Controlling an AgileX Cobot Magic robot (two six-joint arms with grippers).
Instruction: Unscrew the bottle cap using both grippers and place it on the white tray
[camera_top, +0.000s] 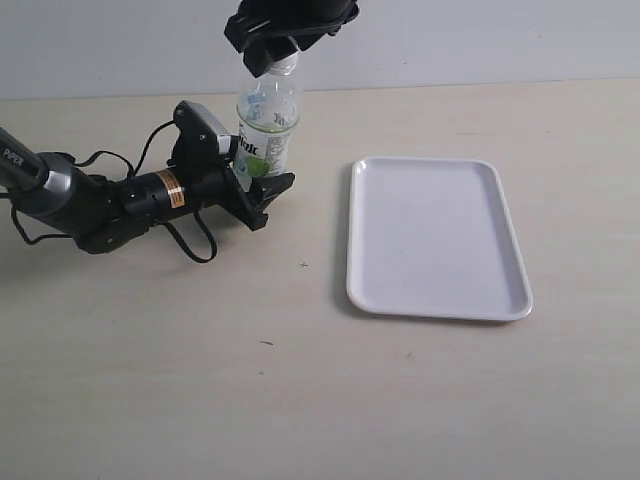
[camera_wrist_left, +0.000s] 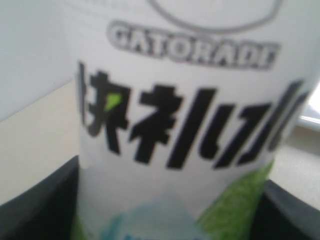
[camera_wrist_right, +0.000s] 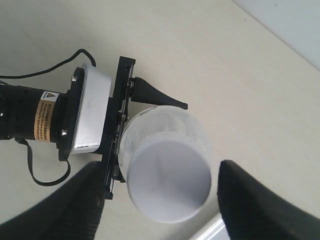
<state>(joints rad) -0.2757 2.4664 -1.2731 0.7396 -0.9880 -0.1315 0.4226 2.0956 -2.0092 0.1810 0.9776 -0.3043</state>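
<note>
White bottle cap (camera_wrist_right: 167, 182) — its top seen only from the right wrist.

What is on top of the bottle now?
The white bottle cap sits on the bottle, between the open fingers of the right gripper, which seem not to touch it. The cap hides the bottle's mouth.
</note>
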